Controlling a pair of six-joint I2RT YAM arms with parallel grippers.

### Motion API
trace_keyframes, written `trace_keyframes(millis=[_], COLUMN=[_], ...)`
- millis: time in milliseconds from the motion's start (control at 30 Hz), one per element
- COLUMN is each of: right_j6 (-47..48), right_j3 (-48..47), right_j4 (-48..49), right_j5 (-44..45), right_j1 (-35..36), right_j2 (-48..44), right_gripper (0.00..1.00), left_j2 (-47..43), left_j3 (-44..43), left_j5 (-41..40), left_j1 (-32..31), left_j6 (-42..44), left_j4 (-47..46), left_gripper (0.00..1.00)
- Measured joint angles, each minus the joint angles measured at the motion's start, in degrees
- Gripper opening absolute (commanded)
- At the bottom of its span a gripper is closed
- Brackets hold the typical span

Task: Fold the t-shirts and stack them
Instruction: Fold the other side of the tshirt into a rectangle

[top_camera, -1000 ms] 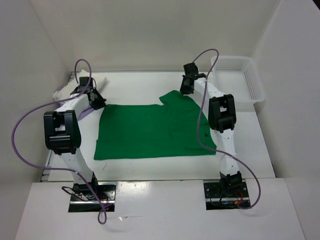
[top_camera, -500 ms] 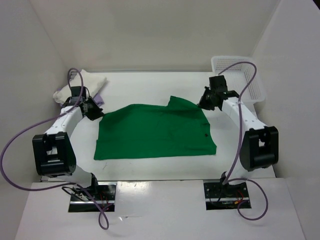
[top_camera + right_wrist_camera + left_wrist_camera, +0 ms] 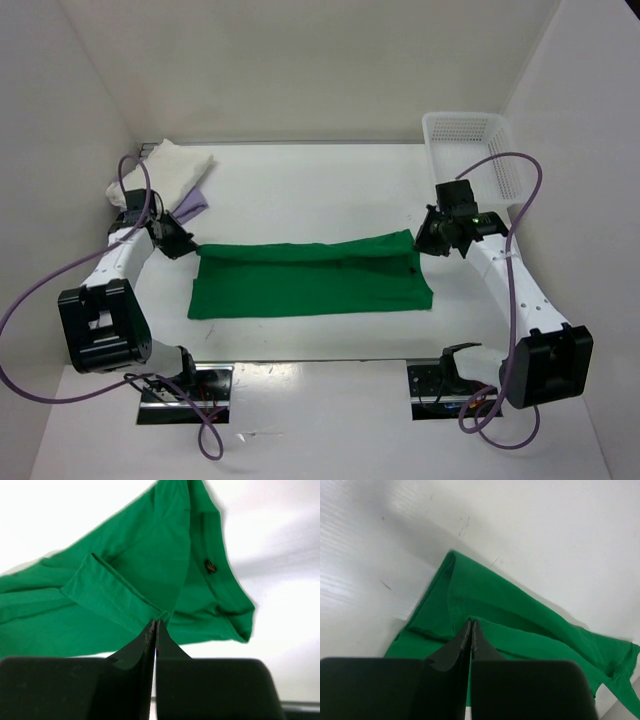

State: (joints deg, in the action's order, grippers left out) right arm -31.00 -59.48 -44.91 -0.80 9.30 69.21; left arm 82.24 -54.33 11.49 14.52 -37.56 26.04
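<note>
The green t-shirt [image 3: 310,280] lies across the table's middle, its far half pulled over toward the near edge in a long fold. My left gripper [image 3: 190,249] is shut on the shirt's far left corner [image 3: 485,630]. My right gripper [image 3: 421,240] is shut on its far right corner [image 3: 165,616]. Both hold the cloth a little above the table. The cream t-shirt [image 3: 165,170] lies folded at the far left on the lavender t-shirt [image 3: 197,203], of which only an edge shows.
A white mesh basket [image 3: 478,158] stands at the far right corner. White walls close in the table on the left, back and right.
Both grippers have pulled the green shirt's far edge toward the near side, folding it over into a narrower band. Both arms have swung outward and nearer.
</note>
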Motion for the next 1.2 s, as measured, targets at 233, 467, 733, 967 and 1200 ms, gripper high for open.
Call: trace_keyframes(millis=[233,467,733,967,1200], right_j6=[-0.28,-0.59,-1.01,-3.23,-3.65], right_j3=[0.26,0.74,0.44,-0.7,-4.83], right_j4=[-5.77,-10.82,-8.46,5.84,14.73], right_j5=[-0.04,0.46,-0.5,-0.17,2.25], right_j1=[0.0,0.09,1.66,12.72,16.0], right_j2=[-0.68,-3.06,-2.67,13.81,27.12], right_gripper=[0.09,0.38,0.0,0.22,0.43], left_j2=[-0.72,-3.3,-14.05,-10.12,5.97], left_j3=[2.27,3.93,4.57,7.69,5.95], left_j5=[2.78,5.05,5.68,5.97,6.29], left_j1=[3.13,6.03,6.27,-4.81,-12.81], left_j6=[0.11,-0.24,-1.66,-3.63,-5.53], left_j4=[1.01,2.67,1.27,-4.15,-7.63], left_gripper=[0.14,0.3,0.34,0.35,0.2])
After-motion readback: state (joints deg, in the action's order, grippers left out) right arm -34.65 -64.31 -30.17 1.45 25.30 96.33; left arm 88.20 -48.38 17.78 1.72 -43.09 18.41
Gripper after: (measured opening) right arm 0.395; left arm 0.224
